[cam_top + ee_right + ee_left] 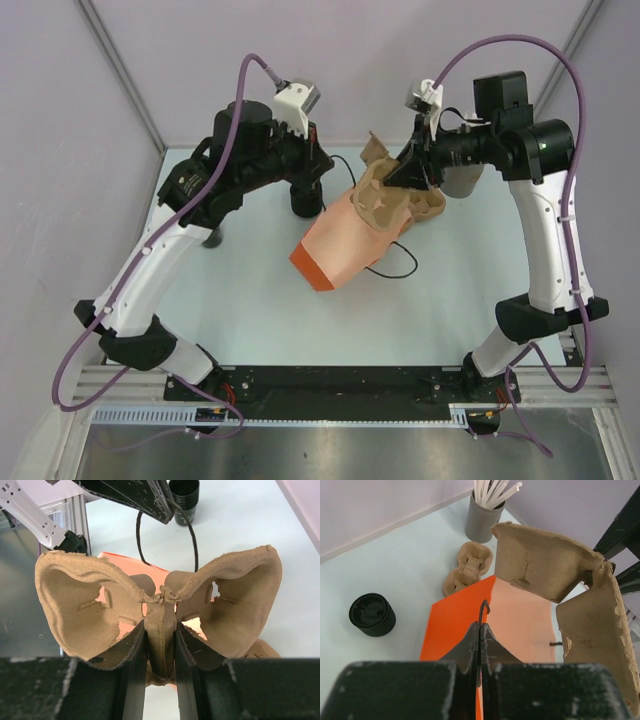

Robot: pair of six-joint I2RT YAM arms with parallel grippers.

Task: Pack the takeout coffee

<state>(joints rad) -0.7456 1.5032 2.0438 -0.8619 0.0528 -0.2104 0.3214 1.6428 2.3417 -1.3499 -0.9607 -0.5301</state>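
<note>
- Left arm [160, 260]: rises from its base at the lower left of the overhead view and folds at the elbow. The wrist points in toward the upper centre.
- Left gripper [480, 625]: jaws pressed together on the thin black bag handle [480, 614], which hooks up just above the tips.
- Orange bag [345, 245]: centre of the overhead view, held aslant above the table [250, 300]. Its lower-left end is the darker orange.
- Right arm [545, 240]: runs up the right side, with the forearm turned left toward the centre.
- Right gripper [160, 627]: clamped on the middle rib of a brown pulp cup carrier [235, 605]. The carrier's two cup hollows flare to left and right of the fingers, and it is held over the bag's upper-right end.
- Stack of cups: black, ribbed and lidless. It stands on the table at the left of the left wrist view, well apart from the bag. I cannot pick it out for certain from overhead.
- Second carrier [467, 570]: lies flat beyond the bag, near the grey tub [481, 520] of white sticks.
- Lidless black cups [184, 497]: top of the right wrist view.
</note>
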